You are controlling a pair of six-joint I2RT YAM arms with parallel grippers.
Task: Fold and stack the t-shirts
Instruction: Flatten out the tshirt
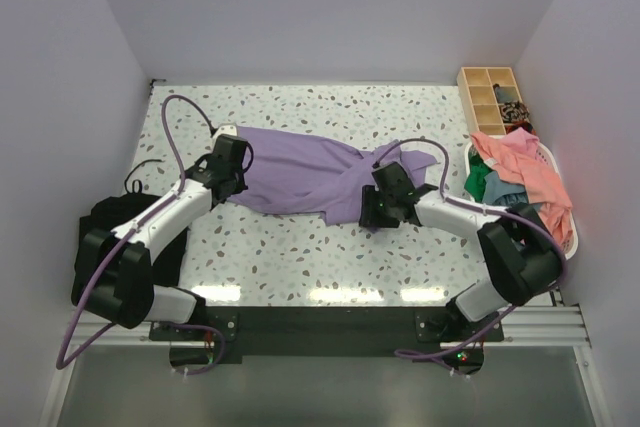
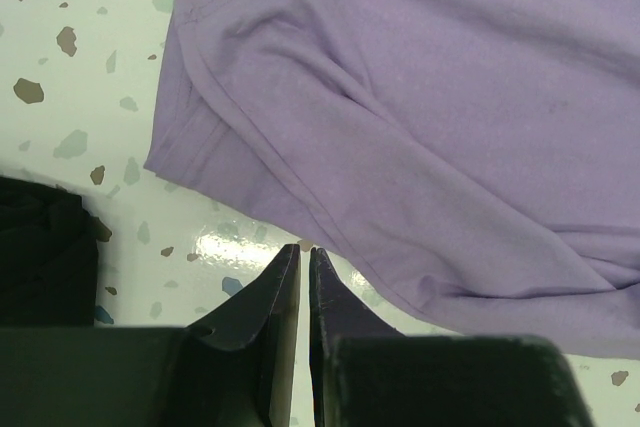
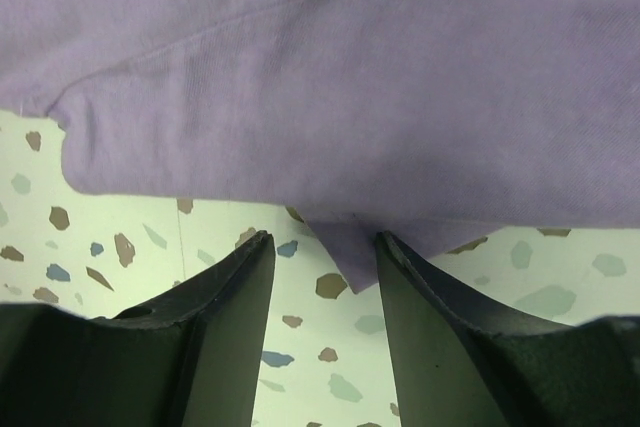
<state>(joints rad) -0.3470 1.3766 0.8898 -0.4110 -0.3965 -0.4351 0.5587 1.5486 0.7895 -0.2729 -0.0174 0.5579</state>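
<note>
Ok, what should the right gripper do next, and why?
Probably nudge the right gripper forward and close. Its jaws stand open, and a corner of the shirt pokes down between the fingertips, not yet pinched, with bare table below it.

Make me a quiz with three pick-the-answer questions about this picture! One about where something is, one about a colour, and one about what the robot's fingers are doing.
1. Where is the purple shirt?
A) hanging on the wall
B) lying on the table between the two arms
C) on the floor

2. What colour is the top shirt in the basket?
A) salmon-pink
B) yellow
C) brown

3. How are the right arm's fingers?
A) apart
B) pressed shut
C) squeezing a ball

Answers:
1 B, the top view shows it lying on the speckled tabletop with an arm at each end.
2 A, pink cloth drapes over the pile there.
3 A, the right wrist view shows a gap between them, with a purple corner of cloth in it.
</note>
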